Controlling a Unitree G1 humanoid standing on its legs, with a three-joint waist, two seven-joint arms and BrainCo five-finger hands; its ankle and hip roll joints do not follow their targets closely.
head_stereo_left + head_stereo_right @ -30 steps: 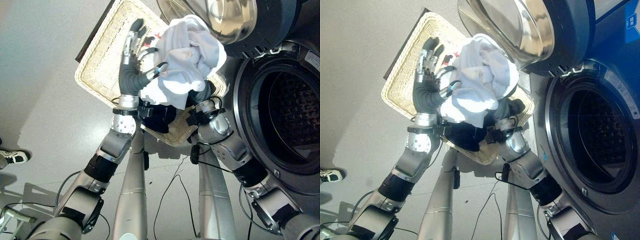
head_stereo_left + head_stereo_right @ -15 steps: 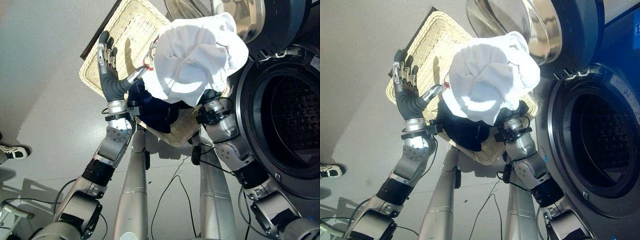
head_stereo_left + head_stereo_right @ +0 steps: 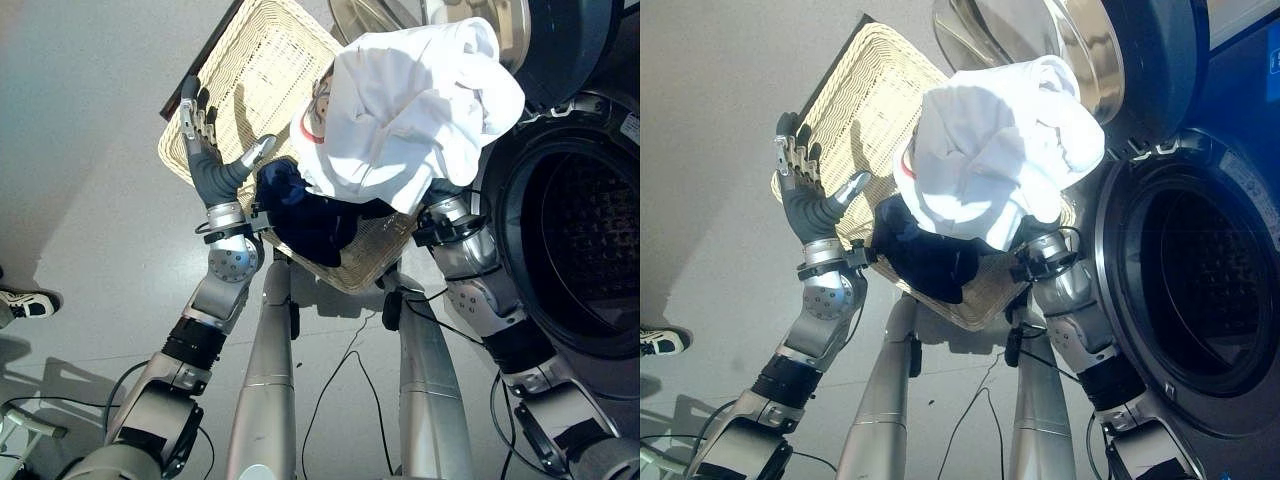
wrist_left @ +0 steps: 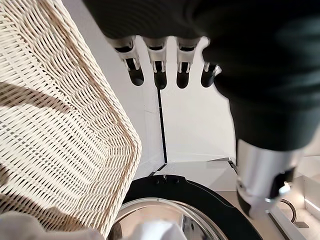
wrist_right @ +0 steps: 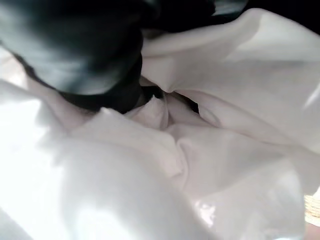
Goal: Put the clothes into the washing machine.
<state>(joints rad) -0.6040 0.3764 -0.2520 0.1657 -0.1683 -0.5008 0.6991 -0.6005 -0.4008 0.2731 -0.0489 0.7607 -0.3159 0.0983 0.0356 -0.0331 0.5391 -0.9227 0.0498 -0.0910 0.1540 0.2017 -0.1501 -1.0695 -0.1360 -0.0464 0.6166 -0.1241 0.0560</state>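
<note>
White cloth [image 3: 415,110] now hangs higher and farther toward three o'clock than a second ago, its bulk against the open washer door [image 3: 1090,60] and just beside the dark drum opening [image 3: 585,235]. A second ago the left hand [image 3: 205,150] pressed against the bundle; it has since let go and drawn back toward nine o'clock, so the load rides on the right arm alone. By my reading, the lift out of the wicker basket [image 3: 255,70] is done and the swing into the drum is what remains. The left hand is spread, fingers straight, thumb apart, holding nothing, hovering over the basket's edge. The right hand [image 5: 85,55] is buried under the white cloth; I cannot tell whether its fingers are curled. A dark garment [image 3: 310,215] lies in the basket at six o'clock of the bundle, yet to be loaded.
</note>
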